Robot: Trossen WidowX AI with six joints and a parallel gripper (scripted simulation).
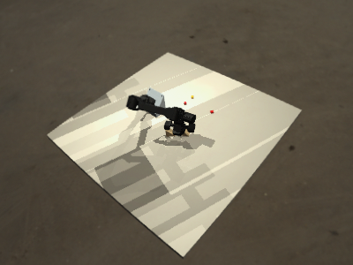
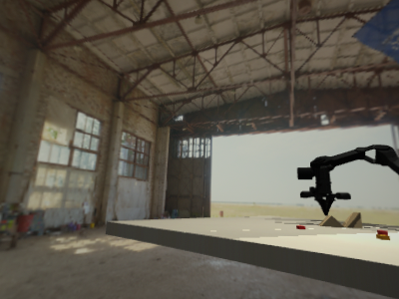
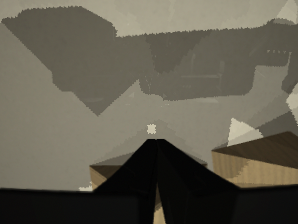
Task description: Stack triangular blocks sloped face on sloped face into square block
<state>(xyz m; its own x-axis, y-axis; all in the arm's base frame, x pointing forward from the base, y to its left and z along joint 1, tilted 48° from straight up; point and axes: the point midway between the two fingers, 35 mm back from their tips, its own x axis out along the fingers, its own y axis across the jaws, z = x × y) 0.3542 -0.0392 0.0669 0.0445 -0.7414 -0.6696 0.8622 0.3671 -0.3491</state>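
Two tan wooden triangular blocks lie side by side on the table point(image 1: 247, 132) point(image 2: 224, 244), apart from each other. One block point(image 1: 168, 132) point(image 2: 328, 221) point(image 3: 106, 172) lies right under my fingers. The other block point(image 2: 353, 219) point(image 3: 255, 161) lies beside it. My gripper point(image 1: 178, 129) point(image 2: 325, 211) point(image 3: 155, 147) is shut with nothing between the fingers. It points straight down, its tip a little above the first block's ridge and not touching it in the side view.
Small red pieces point(image 1: 184, 102) point(image 1: 212, 111) point(image 2: 300, 227) and a small yellow piece point(image 1: 192, 96) lie on the table beyond the blocks. A red-and-yellow bit point(image 2: 382, 234) shows near the right edge. The arm's grey base point(image 1: 156, 96) stands at the back.
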